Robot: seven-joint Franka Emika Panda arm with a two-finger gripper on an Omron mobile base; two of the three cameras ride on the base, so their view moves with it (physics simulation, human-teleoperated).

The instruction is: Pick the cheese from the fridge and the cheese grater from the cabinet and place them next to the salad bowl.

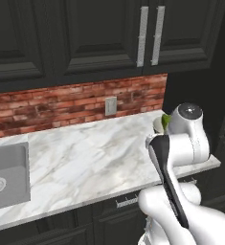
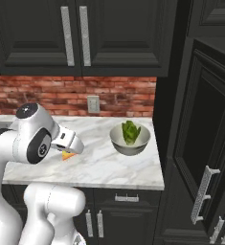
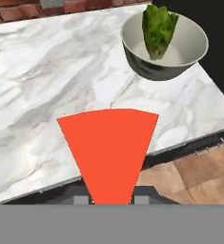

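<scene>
My gripper [image 2: 69, 149] is shut on the cheese [image 3: 108, 147], a wedge whose broad red face points away from the hand while its narrow end sits between the fingertips [image 3: 80, 200]. From the right base view the cheese [image 2: 67, 155] shows as a small orange tip under the hand, just above the marble counter [image 2: 109, 167]. To the right of it stands the salad bowl [image 2: 128, 148], grey metal with green lettuce, also seen as the bowl [image 3: 156, 71] and partly behind the arm as the bowl [image 1: 157, 123]. The cheese grater and the fridge are out of view.
A tall black cabinet [image 2: 200, 134] with a silver bar handle [image 2: 202, 194] stands right of the counter. Black wall cabinets [image 2: 75, 33] hang above a brick backsplash with an outlet [image 2: 93, 104]. A grey sink [image 1: 4, 172] lies at the counter's far left.
</scene>
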